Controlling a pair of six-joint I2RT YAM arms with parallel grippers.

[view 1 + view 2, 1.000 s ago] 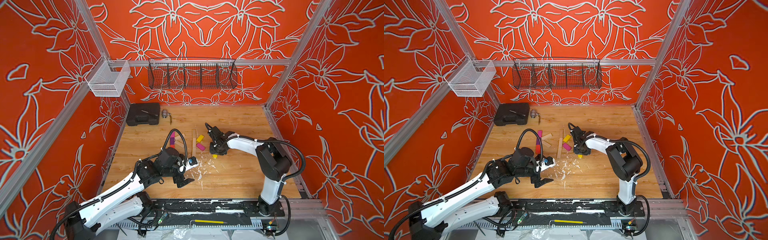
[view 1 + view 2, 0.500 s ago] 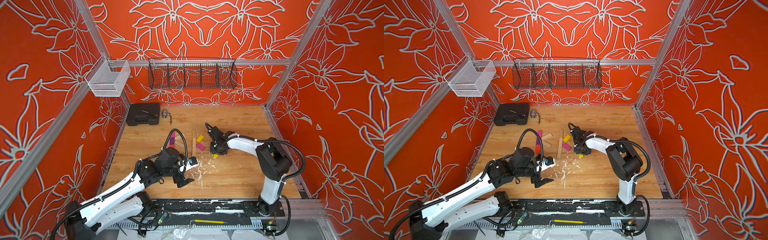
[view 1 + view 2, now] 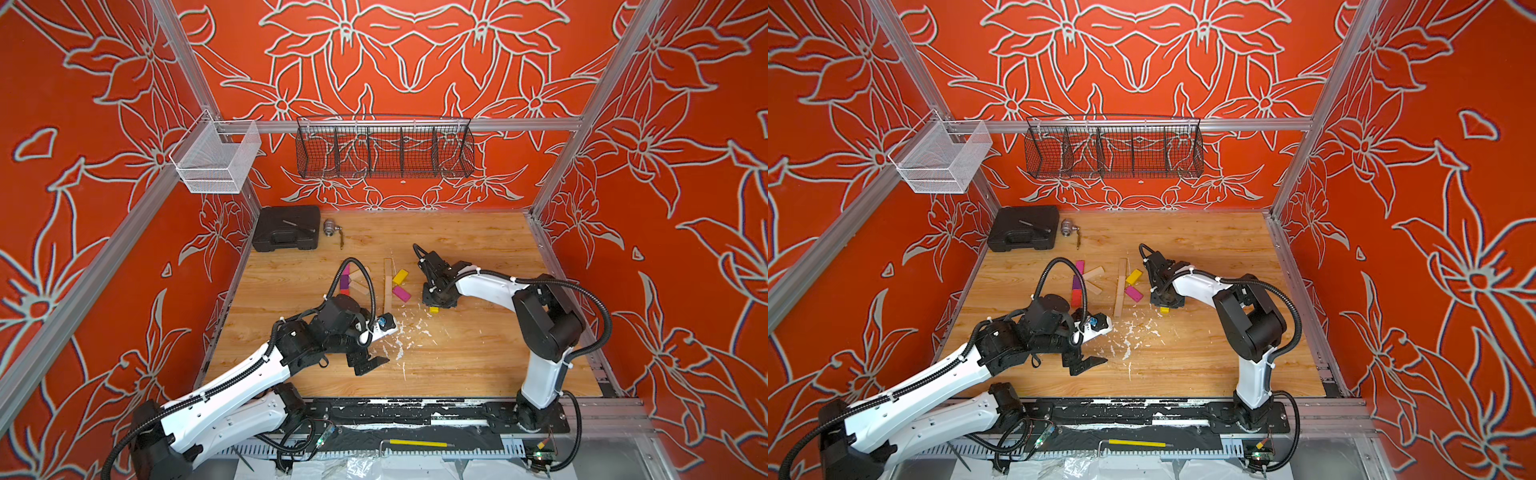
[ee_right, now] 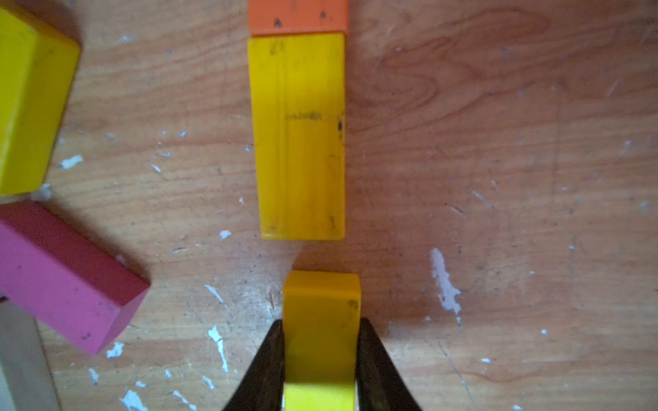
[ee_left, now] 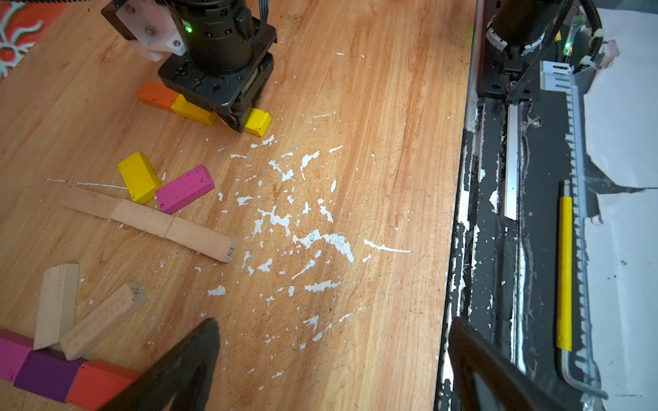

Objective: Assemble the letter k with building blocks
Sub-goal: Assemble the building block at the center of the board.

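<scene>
The right hand (image 4: 320, 323) was clamped tight on a yellow block (image 4: 322, 295), its dark fingers (image 4: 270, 359) pressed against the block's two long sides. The block's long axis ran near to far, in line with a second yellow block (image 4: 301, 135) and an orange block (image 4: 297, 16) beyond it. Those two met end to end, while a narrow gap parted the held one from the second. Whether the held block rested on the wooden counter (image 3: 457, 365) could not be told. The blocks were smooth painted rectangles with softened edges, scuffed with dark specks. To the left, a third yellow block (image 5: 138, 177) and a magenta block (image 5: 185, 188) splayed diagonally, corners touching, off a near-to-far line of three plain wooden planks (image 5: 142, 217) laid end to end. Farther left, a plain plank (image 5: 57, 302) and a printed plank (image 5: 103, 320) fanned out from a line of magenta, purple and red blocks (image 5: 46, 373). The left hand (image 5: 333, 322) hung spread wide and empty over the near part of the counter, above scattered white flecks (image 5: 313, 238).
</scene>
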